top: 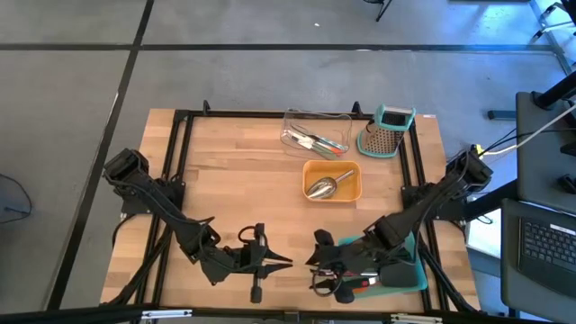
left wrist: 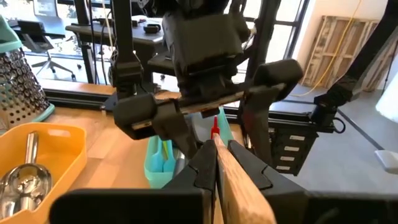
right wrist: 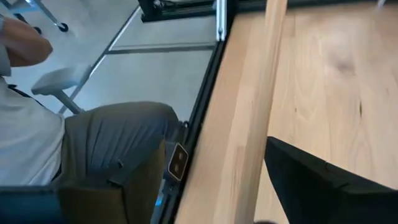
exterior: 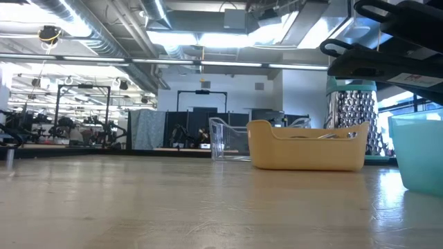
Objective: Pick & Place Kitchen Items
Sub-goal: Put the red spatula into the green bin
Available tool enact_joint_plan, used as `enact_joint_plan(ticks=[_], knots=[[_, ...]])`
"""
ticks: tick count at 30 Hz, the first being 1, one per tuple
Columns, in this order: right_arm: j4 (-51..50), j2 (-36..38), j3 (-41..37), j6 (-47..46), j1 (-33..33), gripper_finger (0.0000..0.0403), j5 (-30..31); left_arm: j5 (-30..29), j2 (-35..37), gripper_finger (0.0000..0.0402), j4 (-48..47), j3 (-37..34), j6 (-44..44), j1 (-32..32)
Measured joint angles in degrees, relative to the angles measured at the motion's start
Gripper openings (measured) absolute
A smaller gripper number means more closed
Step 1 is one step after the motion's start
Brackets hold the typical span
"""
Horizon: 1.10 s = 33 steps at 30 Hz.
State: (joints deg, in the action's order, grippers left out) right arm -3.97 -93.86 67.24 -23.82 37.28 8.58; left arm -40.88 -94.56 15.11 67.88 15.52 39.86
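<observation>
Overhead view straight down, low view table-level, both showing orange tray [top: 332, 181], wrist views close, perhaps sideways.

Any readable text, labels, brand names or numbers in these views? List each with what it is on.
None can be read.
Small tag on the table frame, right wrist view: marks too blurred to read.
Steel box grater, orange tray, clear tray: no lettering visible.

Two matte black jointed arms are showing in the high view, the left arm [top: 157, 202] at lower left and the right arm [top: 432, 202] at lower right, each built of blocky, angular housings. The left pincer [top: 283, 262] is ending in slim black fingers [left wrist: 205, 165].
</observation>
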Motion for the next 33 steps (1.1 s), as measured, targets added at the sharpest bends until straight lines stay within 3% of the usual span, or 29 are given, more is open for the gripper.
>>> enact_joint_plan(ticks=[3,6,14,22,28,33], knots=[[-0.6,-0.4,0.0,-1.4,0.0,0.0260,0.0,0.0,0.0,0.0012,-0.2,0.0,0.3,-0.1],[-0.7,-0.4,0.0,-2.4,-0.1,0.0221,0.1,0.2,0.0,0.0012,-1.0,0.0,1.6,-0.2],[-0.7,-0.3,0.0,-3.3,-2.1,0.0025,0.5,0.5,0.1,0.0012,-4.3,0.1,5.3,-0.6],[-3.9,-0.1,0.0,-5.3,-3.3,0.0016,0.5,0.1,0.0,0.0022,-5.4,0.0,4.7,-0.7],[-6.6,0.6,0.2,-6.0,-3.2,0.0014,-3.3,4.1,0.0,0.0092,-6.1,0.0,1.1,-0.6],[-21.9,1.4,6.6,-5.9,-0.9,0.0014,0.0,4.7,0.0,0.0149,-6.3,0.0,1.3,0.3]])
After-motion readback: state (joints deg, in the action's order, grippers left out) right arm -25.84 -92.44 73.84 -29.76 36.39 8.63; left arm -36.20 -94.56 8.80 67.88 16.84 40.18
